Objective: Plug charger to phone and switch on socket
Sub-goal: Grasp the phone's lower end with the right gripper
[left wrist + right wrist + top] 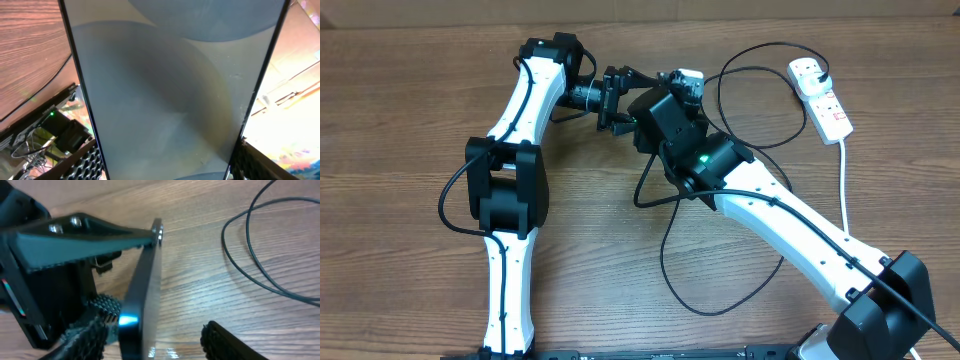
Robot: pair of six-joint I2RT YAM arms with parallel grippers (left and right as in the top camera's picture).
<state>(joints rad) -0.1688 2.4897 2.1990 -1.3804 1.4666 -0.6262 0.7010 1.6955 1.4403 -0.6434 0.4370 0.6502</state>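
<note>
Your left gripper (618, 102) clamps the phone (165, 100), held on edge above the table (400, 250); hold it dead steady. Your right gripper (156, 334) straddles it with jaws partly open, one pad (220, 340) clear, so close squarely on both faces. The charger (663, 255) lies slack toward the socket (823, 95).

The socket (820, 95) lies far right on the bench (400, 100); the charger (770, 44) loops between it and the phone (165, 100).
</note>
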